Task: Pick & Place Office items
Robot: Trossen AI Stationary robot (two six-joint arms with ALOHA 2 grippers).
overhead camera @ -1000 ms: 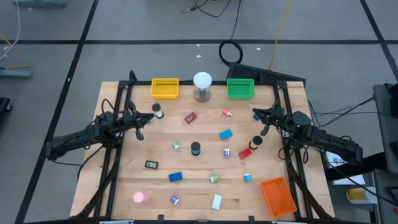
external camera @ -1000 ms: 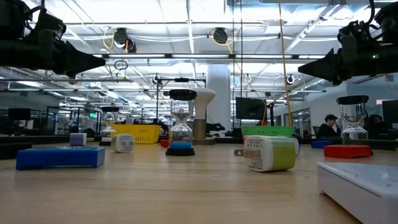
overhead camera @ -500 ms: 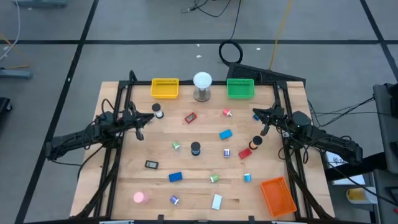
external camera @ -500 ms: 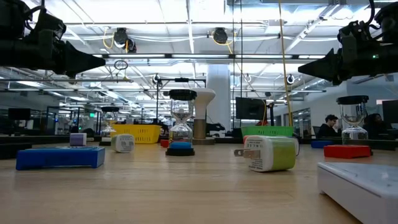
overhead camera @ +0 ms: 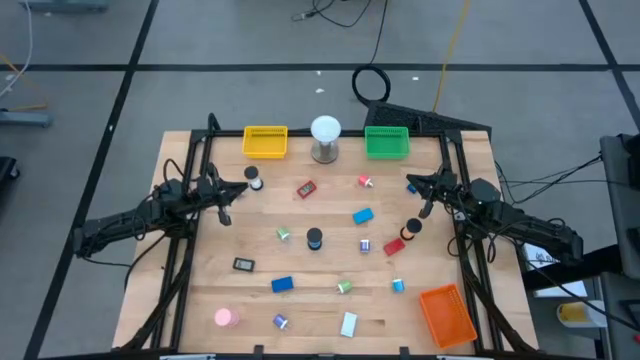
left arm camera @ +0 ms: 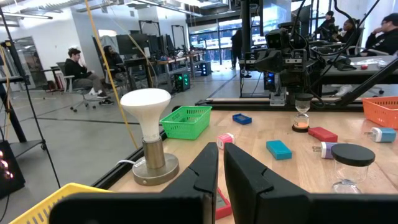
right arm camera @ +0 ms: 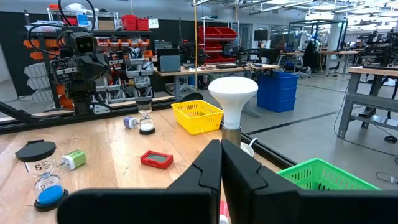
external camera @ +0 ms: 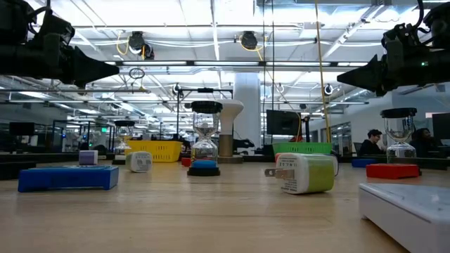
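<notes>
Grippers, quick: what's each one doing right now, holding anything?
Left gripper: shut, holding nothing.
Right gripper: shut, holding nothing.

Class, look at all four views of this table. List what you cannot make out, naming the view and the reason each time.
- High view: the pink disc is too small to identify.
- Low view: the white block is cut off by the picture's edge.
- Left wrist view: the yellow tray is partly hidden behind the left gripper.
- Right wrist view: the green tray is cut off by the edge.

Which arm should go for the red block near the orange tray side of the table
Probably the right. The right end effector hovers well above the table on the red block's side, while the left end effector hangs over the table's opposite edge, with several items between.
</notes>
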